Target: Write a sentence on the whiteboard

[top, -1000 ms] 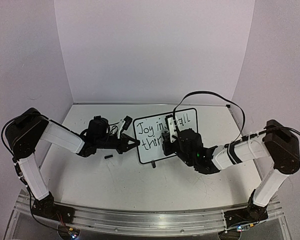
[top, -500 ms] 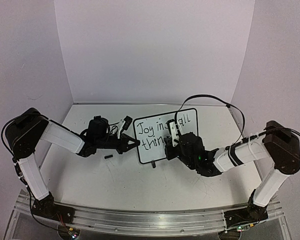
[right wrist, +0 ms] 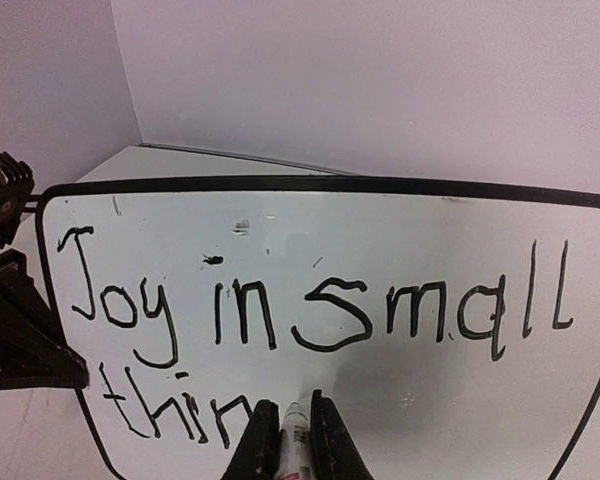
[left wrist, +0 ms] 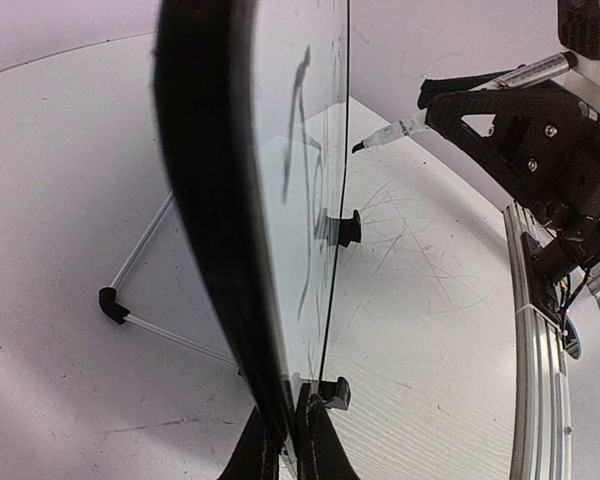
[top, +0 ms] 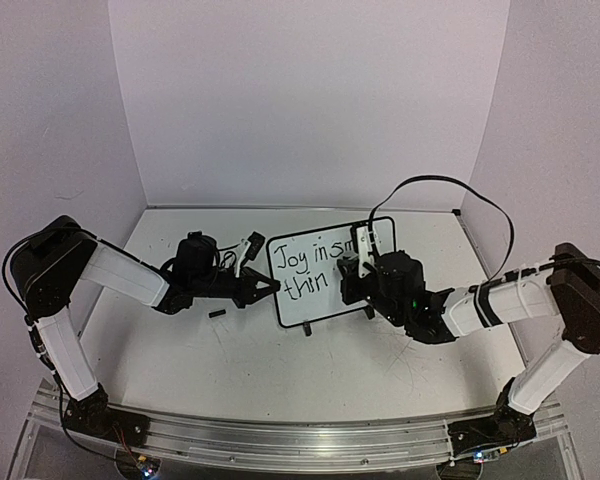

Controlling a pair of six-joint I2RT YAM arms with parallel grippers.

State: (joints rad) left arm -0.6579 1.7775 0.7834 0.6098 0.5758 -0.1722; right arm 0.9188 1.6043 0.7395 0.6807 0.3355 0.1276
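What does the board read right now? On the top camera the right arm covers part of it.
Observer: The sentence on the whiteboard reads "Joy in small", then "thin" below.
Operator: Where's the marker tip?
Observer: The marker, shut in the right jaws, has its tip just right of "thin".
Operator: Is the left arm holding the board?
Observer: Yes, the left jaws pinch its frame edge.

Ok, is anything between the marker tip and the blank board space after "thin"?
Nothing visible. The marker in the right fingers points at the whiteboard just right of "thin"; the surface beyond is bare. The left fingers grip the far left edge, clear of it.
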